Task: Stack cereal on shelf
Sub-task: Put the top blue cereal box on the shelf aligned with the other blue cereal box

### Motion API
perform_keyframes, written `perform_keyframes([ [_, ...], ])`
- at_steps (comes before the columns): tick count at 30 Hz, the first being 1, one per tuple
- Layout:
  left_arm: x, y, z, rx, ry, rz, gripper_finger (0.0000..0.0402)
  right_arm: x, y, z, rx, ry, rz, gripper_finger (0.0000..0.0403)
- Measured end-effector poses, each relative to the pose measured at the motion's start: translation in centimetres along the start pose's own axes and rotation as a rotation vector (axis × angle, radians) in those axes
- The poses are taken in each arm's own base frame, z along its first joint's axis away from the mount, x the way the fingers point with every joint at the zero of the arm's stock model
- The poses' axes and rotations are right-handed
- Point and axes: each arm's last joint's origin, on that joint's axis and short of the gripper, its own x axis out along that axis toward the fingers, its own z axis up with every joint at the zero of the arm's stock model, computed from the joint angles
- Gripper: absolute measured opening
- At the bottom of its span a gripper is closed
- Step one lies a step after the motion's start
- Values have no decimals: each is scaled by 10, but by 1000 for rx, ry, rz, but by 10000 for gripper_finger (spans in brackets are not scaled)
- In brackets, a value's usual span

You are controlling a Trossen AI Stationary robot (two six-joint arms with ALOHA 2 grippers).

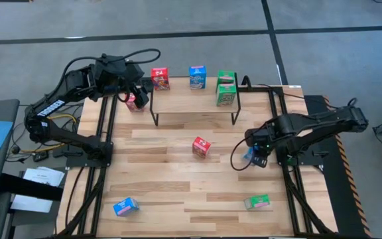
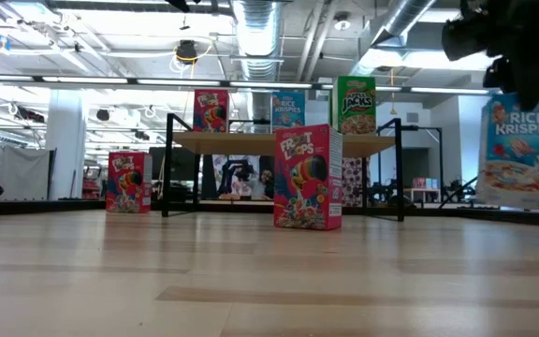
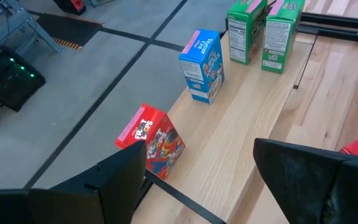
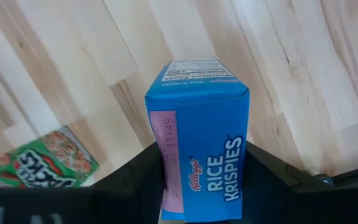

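The shelf (image 1: pixel 194 103) stands at the table's far middle. On it stand a red box (image 1: pixel 160 78), a blue box (image 1: pixel 197 76) and two green boxes (image 1: pixel 226 88). My left gripper (image 1: pixel 136 89) is open and empty above the shelf's left end (image 3: pixel 197 180). Another red box (image 1: pixel 134 101) stands on the table beside that end. My right gripper (image 1: pixel 257 157) is shut on a blue Rice Krispies box (image 4: pixel 197 143) right of the table's middle, which also shows in the low view (image 2: pixel 524 150). My right gripper pinches the blue box between its two fingers: one on the wide printed front, the other on the opposite face. The fingers come from above. The box hangs upright, printed front toward the near edge, its bottom (image 2: pixel 522 202) clear of the table.
A red box (image 1: pixel 201 147) stands upright at the table's middle. A blue box (image 1: pixel 125 207) lies at the near left and a green box (image 1: pixel 257 202) lies at the near right, just nearside of my right gripper. Black frame rails run along both table sides.
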Motion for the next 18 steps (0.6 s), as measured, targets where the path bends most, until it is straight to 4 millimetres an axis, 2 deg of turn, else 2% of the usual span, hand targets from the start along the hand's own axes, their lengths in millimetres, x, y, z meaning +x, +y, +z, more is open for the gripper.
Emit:
perform_keyframes([
  [5, 0, 0, -2, 5, 17, 1, 300, -11, 3, 4, 19, -34, 23, 199],
  [12, 2, 6, -1, -16, 12, 53, 343, -28, 7, 9, 25, -93, 60, 199],
  [18, 2, 4, 7, -48, -67, -35, 355, -53, 5, 21, 70, -195, 113, 200],
])
